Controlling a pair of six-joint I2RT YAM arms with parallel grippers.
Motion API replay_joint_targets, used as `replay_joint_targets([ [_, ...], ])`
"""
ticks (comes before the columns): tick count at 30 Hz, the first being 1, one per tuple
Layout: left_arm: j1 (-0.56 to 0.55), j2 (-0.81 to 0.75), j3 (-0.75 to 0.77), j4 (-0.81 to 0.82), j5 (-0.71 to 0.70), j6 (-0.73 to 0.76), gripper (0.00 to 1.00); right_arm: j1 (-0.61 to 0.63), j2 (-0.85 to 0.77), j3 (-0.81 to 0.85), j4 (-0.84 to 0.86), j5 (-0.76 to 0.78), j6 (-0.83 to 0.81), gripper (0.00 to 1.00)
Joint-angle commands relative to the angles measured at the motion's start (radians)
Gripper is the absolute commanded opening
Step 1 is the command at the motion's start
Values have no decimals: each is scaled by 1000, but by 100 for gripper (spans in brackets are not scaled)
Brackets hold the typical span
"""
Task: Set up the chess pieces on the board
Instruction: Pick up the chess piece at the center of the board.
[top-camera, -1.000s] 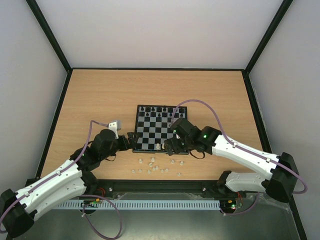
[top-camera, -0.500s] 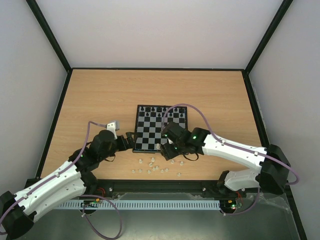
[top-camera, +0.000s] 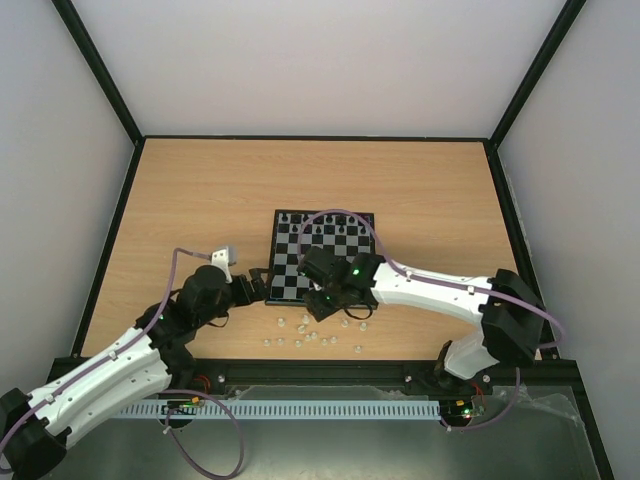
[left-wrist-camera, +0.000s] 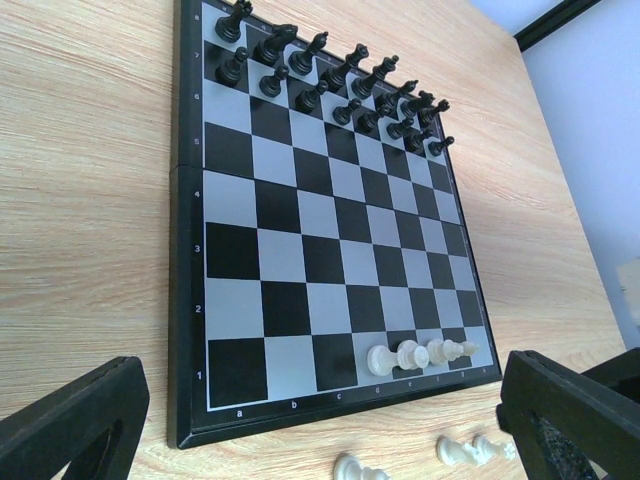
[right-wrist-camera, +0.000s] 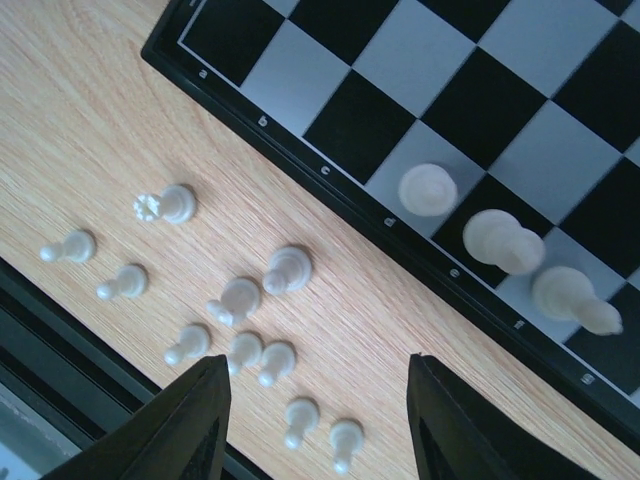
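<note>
The board (top-camera: 298, 252) lies mid-table, with black pieces (left-wrist-camera: 330, 80) on its two far rows. Several white chess pieces (left-wrist-camera: 410, 354) stand on squares d to f of its near row, seen from above in the right wrist view (right-wrist-camera: 503, 242). Several more white chess pieces (right-wrist-camera: 240, 300) are scattered on the wood (top-camera: 310, 335) in front of the board. My right gripper (right-wrist-camera: 320, 420) hovers open over this scatter, just off the board's near edge (top-camera: 322, 300), holding nothing. My left gripper (left-wrist-camera: 320, 430) is wide open at the board's near left corner (top-camera: 262, 283), with nothing in it.
Black-framed walls enclose the wooden table (top-camera: 200, 200). A black rail (top-camera: 320, 368) runs along the near edge, close in front of the loose pieces. Purple cables (top-camera: 340, 215) loop from both arms, one arching over the board.
My right arm has swung left along the board's near edge, from its right side to over the loose white pieces. The left arm has barely moved.
</note>
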Motion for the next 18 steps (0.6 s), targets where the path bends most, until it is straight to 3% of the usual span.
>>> replay_joint_targets([
  [1,5,-33,-26,4,-8,-10,99,26,59,52,-29,-7,-2,46],
  [11,5,-64,-53,2,-5,-18,100,50,181,106,-37,10,2,44],
  [18,5,-85,-57,-10,-8,-16,99,50,245,138,-58,35,9,38],
])
